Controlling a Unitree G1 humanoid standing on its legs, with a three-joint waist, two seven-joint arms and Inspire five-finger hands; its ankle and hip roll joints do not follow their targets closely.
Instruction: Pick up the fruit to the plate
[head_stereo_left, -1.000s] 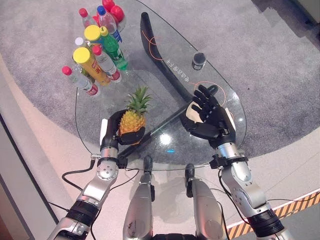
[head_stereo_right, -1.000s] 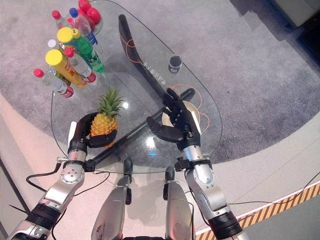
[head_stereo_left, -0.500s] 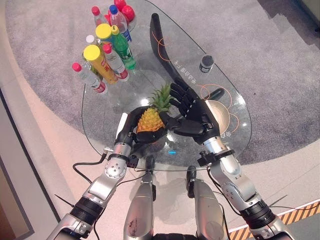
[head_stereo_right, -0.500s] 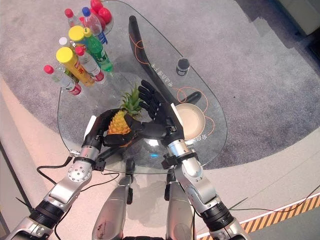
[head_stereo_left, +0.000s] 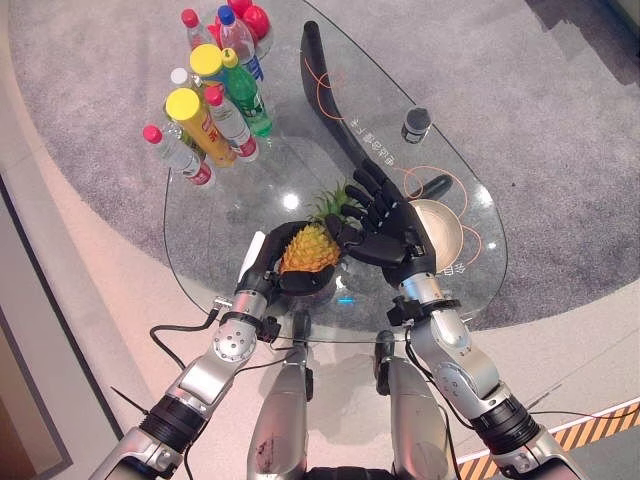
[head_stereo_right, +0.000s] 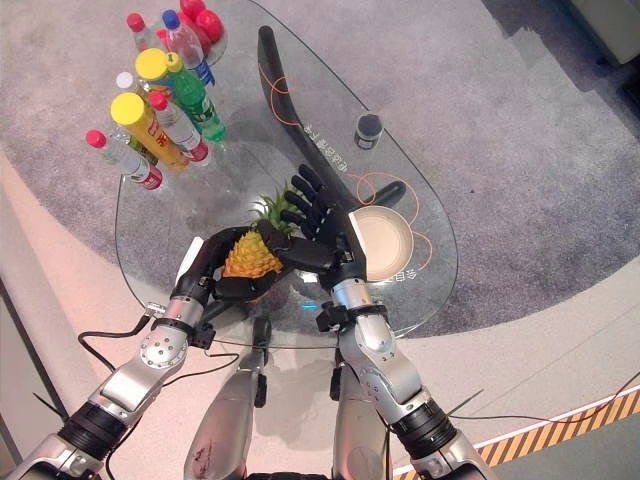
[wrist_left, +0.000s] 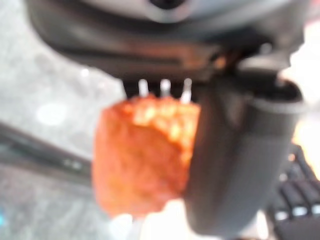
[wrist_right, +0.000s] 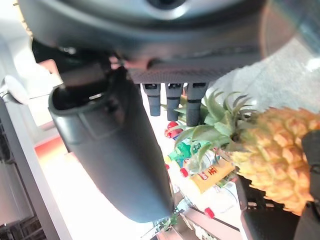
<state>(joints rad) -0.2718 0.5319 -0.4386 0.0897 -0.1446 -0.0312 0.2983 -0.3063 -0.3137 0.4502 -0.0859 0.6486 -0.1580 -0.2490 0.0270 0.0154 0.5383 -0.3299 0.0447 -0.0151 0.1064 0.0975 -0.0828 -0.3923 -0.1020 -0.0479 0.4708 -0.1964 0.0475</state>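
Glass table (head_stereo_left: 250, 215), landmark. Bottles (head_stereo_left: 210, 95): far-left corner, idle. Left hand (head_stereo_left: 268, 268): fingers curled round pineapple (head_stereo_left: 308, 250), lifted above the near edge. Right hand (head_stereo_left: 385, 225): fingers spread beside the crown, apparently to receive it. Plate (head_stereo_left: 445, 232): right edge, bare.

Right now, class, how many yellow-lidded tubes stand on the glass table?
2, both in the bottle cluster at the glass table's far left end: the nearer yellow-lidded tube and the farther yellow-lidded tube just behind it. More could be hidden among the bottles.
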